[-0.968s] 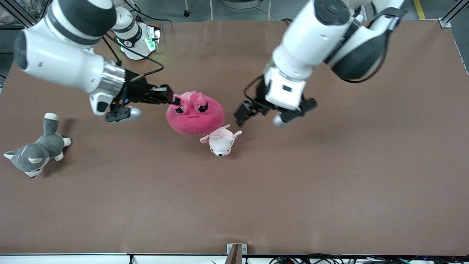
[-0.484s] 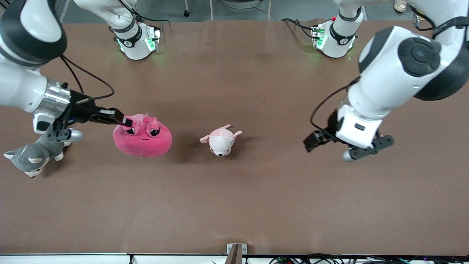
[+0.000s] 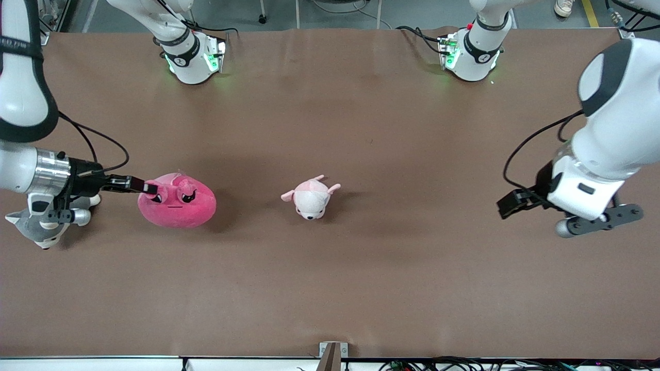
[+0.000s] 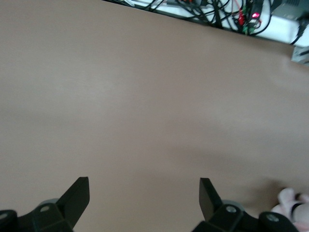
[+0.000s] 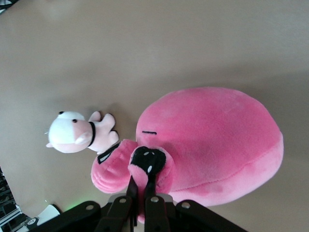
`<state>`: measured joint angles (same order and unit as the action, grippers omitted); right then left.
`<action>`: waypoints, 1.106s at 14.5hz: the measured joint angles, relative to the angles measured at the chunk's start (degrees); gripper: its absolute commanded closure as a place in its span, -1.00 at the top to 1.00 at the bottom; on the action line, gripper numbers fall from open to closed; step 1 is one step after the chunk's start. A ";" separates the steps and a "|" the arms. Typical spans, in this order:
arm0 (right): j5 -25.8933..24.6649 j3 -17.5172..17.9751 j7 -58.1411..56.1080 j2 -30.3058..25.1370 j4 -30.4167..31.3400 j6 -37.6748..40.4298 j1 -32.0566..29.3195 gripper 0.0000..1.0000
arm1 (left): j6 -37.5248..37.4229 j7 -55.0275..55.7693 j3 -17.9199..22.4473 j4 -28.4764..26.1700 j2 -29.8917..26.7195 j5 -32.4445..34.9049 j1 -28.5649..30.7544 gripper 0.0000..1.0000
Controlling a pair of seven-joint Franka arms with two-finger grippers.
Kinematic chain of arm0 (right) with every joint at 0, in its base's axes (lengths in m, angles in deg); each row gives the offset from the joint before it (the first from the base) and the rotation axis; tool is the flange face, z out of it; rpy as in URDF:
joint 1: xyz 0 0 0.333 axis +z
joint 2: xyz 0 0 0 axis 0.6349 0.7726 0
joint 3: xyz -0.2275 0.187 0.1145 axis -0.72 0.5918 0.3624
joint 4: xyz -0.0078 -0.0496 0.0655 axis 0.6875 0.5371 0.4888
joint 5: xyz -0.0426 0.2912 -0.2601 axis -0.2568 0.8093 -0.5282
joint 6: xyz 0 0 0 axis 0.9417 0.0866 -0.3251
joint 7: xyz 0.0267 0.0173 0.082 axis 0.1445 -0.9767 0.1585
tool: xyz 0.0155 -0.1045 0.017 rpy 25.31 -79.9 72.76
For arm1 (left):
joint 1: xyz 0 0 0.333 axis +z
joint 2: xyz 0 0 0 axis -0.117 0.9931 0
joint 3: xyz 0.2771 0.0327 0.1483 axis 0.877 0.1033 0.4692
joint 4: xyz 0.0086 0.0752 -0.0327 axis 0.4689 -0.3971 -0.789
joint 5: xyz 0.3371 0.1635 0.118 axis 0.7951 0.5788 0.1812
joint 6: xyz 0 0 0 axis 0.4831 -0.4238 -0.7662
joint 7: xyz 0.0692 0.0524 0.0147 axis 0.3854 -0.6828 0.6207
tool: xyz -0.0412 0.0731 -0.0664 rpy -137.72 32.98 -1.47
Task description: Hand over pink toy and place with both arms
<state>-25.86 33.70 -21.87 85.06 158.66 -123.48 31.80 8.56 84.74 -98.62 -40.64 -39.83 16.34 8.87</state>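
Observation:
The pink toy is a hot-pink blob plush with angry black eyes. My right gripper is shut on a fold near its face and holds it toward the right arm's end of the table. In the right wrist view the fingers pinch the toy by the dark eye patch. I cannot tell whether the toy touches the table. My left gripper is open and empty over the left arm's end of the table. In the left wrist view it has only bare table between its fingers.
A small pale pink-and-white plush lies mid-table beside the pink toy, and shows in the right wrist view. A grey plush animal lies under the right wrist at the table's end. Cables run along the table's front edge.
My right gripper has carried the pink toy from the table's middle toward the right arm's end and lowered it. My left arm has drawn away toward its own end, gripper open.

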 measured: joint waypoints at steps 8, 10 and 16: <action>3.58 0.05 -4.22 7.27 -0.12 4.16 -5.72 -0.99 | -8.79 -10.82 5.51 0.03 -6.83 -0.54 -0.88 1.00; 4.60 0.06 -4.85 8.34 -0.17 4.20 -6.04 -0.99 | -11.03 -13.88 14.75 -0.33 -9.47 -4.07 -7.60 1.00; 8.35 0.08 -6.88 10.40 -0.23 4.93 -6.52 -0.99 | -12.13 -18.64 27.19 -9.01 -18.83 -11.58 -14.12 1.00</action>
<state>-17.50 33.78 -28.75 95.47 158.43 -118.56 25.27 -3.56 66.09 -71.44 -49.64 -58.66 4.76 -5.25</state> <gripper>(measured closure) 0.925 0.000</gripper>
